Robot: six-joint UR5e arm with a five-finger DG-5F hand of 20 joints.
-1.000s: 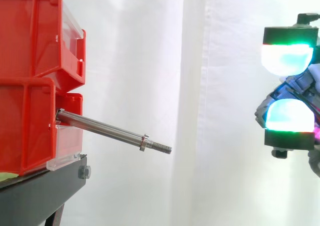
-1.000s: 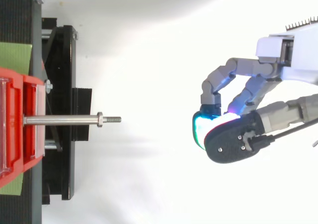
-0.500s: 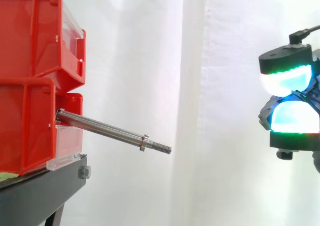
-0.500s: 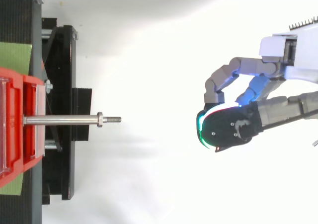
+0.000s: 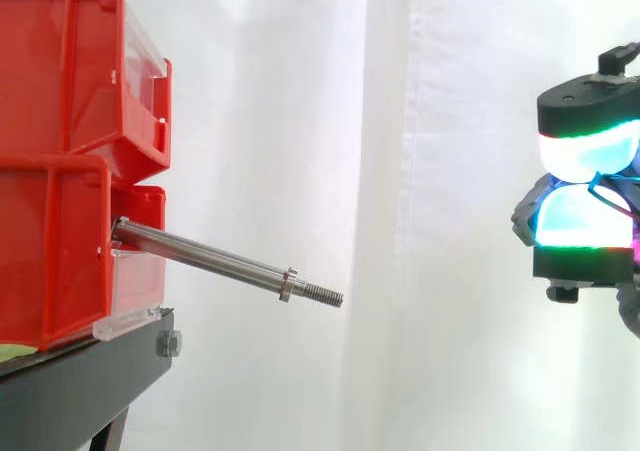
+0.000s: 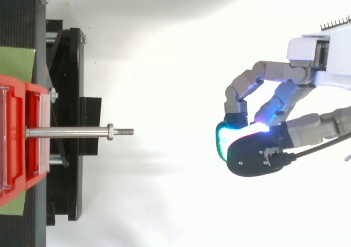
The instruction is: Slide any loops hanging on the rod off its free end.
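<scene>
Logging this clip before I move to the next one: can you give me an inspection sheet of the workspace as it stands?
Surface: black metal stand carrying stacked red plastic bins; a green patch lies on the stand by them.
Job's things: steel rod with a threaded tip juts from the lower bin and slants down to its free end; a metal nut sits near the tip; no loops hang on the rod.
Clutter: nothing seen.
Hand: robot hand with glowing pads is well clear of the rod's free end; cannot tell whether it holds anything.
Cables: nothing seen on the rod.
Surroundings: white curtain behind.
</scene>
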